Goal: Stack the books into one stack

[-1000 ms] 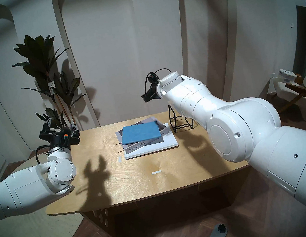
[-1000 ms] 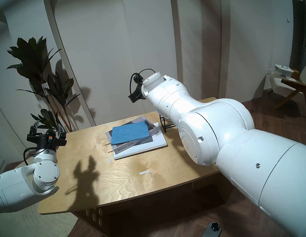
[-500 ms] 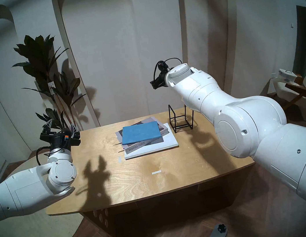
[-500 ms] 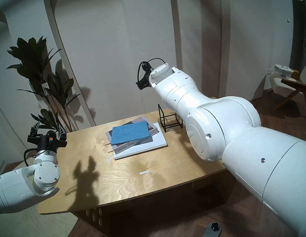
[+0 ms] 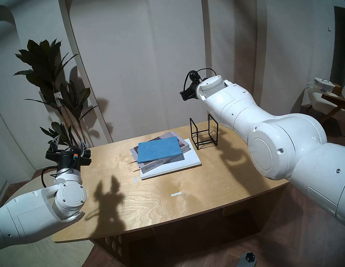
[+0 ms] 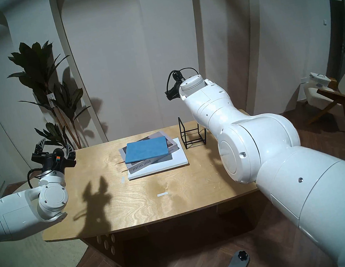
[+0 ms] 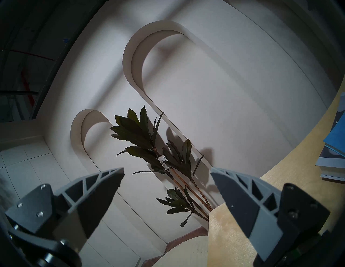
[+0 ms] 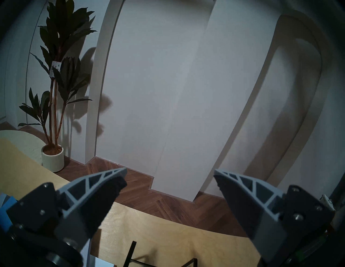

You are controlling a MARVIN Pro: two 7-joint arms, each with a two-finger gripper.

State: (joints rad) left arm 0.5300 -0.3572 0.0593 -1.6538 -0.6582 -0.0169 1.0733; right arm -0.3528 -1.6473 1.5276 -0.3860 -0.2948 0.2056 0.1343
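Three books lie in one stack at the middle back of the table. A blue book [image 5: 158,149] [image 6: 145,150] is on top, a thick grey book [image 5: 161,165] [image 6: 143,166] with "SPECIAL ISSUE" on its spine sits askew under it, and a large white book [image 5: 188,161] [image 6: 175,162] is at the bottom. My left gripper [image 5: 69,143] [image 7: 167,171] hangs open and empty over the table's far left corner. My right gripper [image 5: 184,95] [image 8: 170,171] is raised above the back right, open and empty, well clear of the stack.
A black wire rack [image 5: 204,132] [image 6: 192,132] stands empty just right of the stack, under my right forearm. A potted plant [image 5: 52,82] stands behind the wooden table [image 5: 156,201]. Two bits of tape [image 5: 176,194] lie on the tabletop. A chair [image 5: 344,97] is far right.
My right arm has swung to the right and back from the stack, uncovering the wire rack. The left arm has barely shifted. The books have not moved.
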